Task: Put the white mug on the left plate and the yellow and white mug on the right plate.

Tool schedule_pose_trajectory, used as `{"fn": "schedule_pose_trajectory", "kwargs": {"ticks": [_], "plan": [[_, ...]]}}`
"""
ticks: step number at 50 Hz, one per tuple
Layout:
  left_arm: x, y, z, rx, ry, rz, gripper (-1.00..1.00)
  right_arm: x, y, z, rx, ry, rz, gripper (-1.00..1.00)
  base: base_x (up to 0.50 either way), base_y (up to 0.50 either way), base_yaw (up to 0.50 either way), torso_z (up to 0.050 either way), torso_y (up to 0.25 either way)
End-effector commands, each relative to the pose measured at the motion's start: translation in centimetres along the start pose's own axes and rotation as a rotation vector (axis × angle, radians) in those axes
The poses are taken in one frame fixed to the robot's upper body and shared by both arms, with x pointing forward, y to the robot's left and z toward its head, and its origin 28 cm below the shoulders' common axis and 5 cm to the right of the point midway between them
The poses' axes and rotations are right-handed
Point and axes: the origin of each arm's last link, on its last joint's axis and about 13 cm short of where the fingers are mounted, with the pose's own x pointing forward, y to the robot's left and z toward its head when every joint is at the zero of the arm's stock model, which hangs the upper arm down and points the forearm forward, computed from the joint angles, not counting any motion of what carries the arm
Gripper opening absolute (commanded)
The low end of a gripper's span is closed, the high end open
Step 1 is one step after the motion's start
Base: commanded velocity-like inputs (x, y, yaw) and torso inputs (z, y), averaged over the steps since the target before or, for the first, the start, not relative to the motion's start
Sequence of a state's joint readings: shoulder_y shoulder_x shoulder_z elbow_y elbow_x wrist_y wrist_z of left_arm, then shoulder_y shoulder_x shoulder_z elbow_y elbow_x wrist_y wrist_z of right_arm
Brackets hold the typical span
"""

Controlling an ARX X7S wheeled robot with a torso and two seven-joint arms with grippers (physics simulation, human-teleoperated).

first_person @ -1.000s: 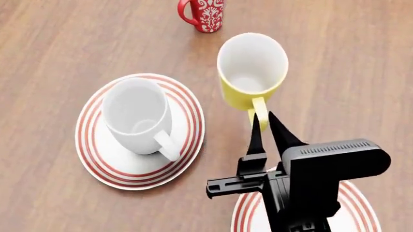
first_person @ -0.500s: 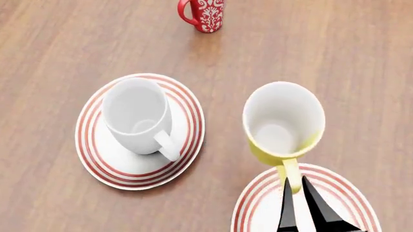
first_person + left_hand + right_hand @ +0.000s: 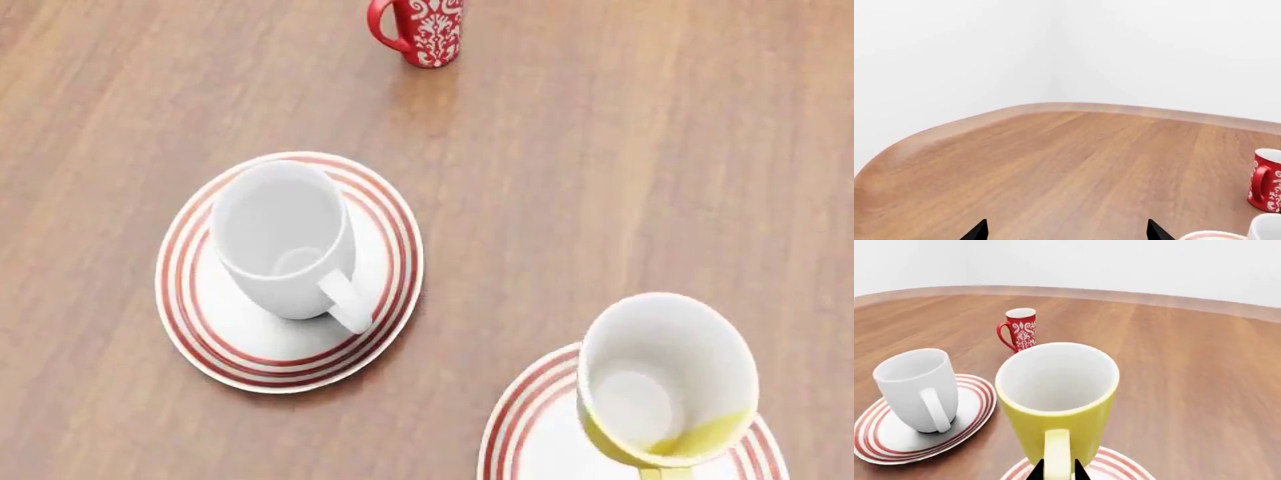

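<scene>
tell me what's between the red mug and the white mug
Only bare wooden table lies between the red mug and the white mug, plus the left plate's rim; head view.

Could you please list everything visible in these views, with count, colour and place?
Large plain white mug: one, white, upright on the left plate.
Red-ringed round white plates: two, left plate and right plate, near table area.
Small yellow mug with white inside: one, over the right plate, held by its handle.
Red mug with white ornament pattern: one, far side.
Wooden table: one, brown.
Left gripper: black fingertips apart, empty.
Right gripper: black, clamping the yellow handle.
</scene>
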State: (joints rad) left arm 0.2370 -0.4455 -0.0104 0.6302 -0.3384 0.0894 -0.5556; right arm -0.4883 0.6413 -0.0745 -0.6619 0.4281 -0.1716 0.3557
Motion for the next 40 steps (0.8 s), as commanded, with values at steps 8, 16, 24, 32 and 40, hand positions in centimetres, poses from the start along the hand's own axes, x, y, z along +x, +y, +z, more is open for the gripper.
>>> {"fn": "schedule_pose_trajectory", "kwargs": {"ticks": [8, 16, 24, 32, 40], "plan": [[-0.9, 0.1, -0.1, -0.007, 0.003, -0.012, 1.00, -2.9, -0.6, -2.4, -0.012, 0.027, -0.013, -1.00, 0.00, 0.00, 0.00, 0.000, 0.000], [-0.7, 0.1, 0.0, -0.006, 0.002, -0.012, 1.00, -2.6, -0.7, -3.5, 0.005, 0.047, -0.015, -1.00, 0.00, 0.00, 0.00, 0.000, 0.000], [-0.6, 0.1, 0.1, -0.007, 0.003, -0.010, 1.00, -1.7, -0.4, -4.5, 0.021, 0.065, 0.000, -1.00, 0.00, 0.00, 0.00, 0.000, 0.000], [-0.6, 0.0, 0.3, -0.005, 0.003, -0.009, 1.00, -1.4, -0.3, -5.3, 0.039, 0.076, 0.010, -1.00, 0.00, 0.00, 0.00, 0.000, 0.001], [-0.6, 0.1, 0.5, -0.006, 0.000, -0.007, 1.00, -1.4, -0.4, -5.9, 0.050, 0.085, 0.005, -1.00, 0.00, 0.00, 0.00, 0.000, 0.000]]}}
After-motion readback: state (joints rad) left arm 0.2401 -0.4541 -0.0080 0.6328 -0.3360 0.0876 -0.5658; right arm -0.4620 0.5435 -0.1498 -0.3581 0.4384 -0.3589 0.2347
